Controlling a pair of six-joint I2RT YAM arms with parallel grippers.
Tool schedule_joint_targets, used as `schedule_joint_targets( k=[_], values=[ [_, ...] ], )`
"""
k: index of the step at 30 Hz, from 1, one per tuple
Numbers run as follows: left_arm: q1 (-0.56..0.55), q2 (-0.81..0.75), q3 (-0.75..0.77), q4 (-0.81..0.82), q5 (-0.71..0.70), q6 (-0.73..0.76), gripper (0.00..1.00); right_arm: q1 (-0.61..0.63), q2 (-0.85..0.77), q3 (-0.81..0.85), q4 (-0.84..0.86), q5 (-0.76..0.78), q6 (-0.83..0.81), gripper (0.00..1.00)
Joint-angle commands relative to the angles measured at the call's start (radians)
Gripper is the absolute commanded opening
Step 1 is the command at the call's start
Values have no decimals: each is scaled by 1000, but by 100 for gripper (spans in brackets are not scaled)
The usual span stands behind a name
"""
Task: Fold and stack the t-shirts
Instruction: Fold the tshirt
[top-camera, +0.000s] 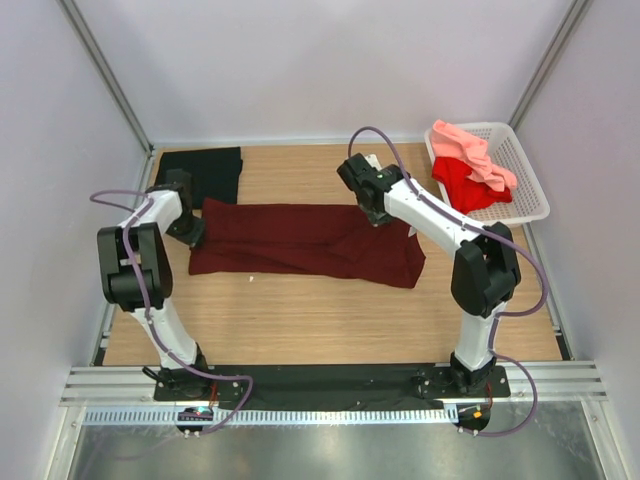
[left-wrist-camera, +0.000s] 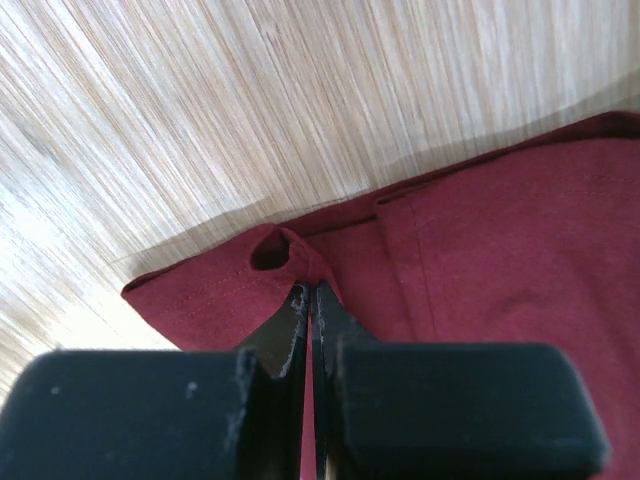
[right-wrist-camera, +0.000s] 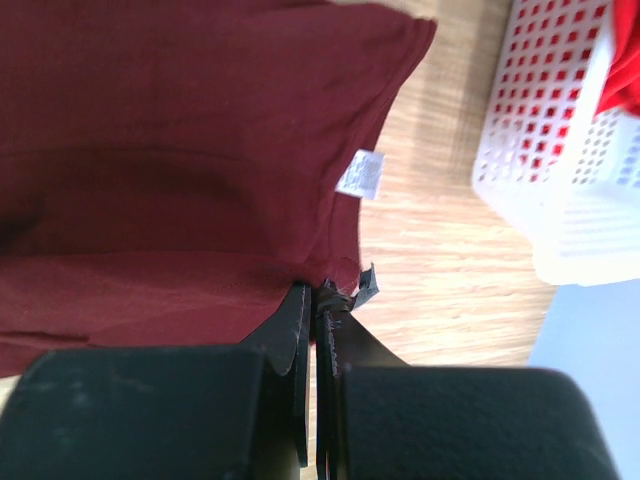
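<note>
Your left arm (top-camera: 172, 335) and right arm (top-camera: 430, 215) each have smooth white tube-shaped links joined by chunky black joints. A thin purple cable (top-camera: 113, 195) loops loosely alongside each arm. Each stands on a black base block (top-camera: 180, 382). The left gripper (left-wrist-camera: 308, 292) has flat black fingers (left-wrist-camera: 285, 340) with scuffed pale edges.

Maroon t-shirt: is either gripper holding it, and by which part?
Both. The left gripper pinches the maroon t-shirt by a hemmed edge at its left end; the right gripper pinches its far edge, near the white label.
</note>
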Motion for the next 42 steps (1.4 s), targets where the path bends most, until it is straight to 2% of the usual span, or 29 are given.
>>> schedule_joint_targets(
  k=[1, 11, 18, 24, 37, 41, 42],
  values=[
    [-19, 19, 42, -27, -85, -9, 0, -1, 4, 64, 21, 76, -107, 1],
    [-51, 51, 64, -65, -138, -24, 0, 2, 13, 52, 173, 116, -373, 1],
    [-53, 48, 64, -76, -159, -36, 0, 16, -8, -47, 378, 93, -528, 1],
    [-51, 67, 87, -93, -159, -39, 0, 23, -43, -103, 478, 39, -562, 1],
    [-53, 87, 104, -107, -159, -49, 0, 22, 12, -163, 613, 93, -594, 1],
    [-51, 71, 136, -134, -185, -41, 10, 11, 43, -149, 586, 121, -559, 1],
    [-53, 55, 143, -140, -197, -42, 21, 8, 46, -150, 583, 122, -541, 1]
  ],
)
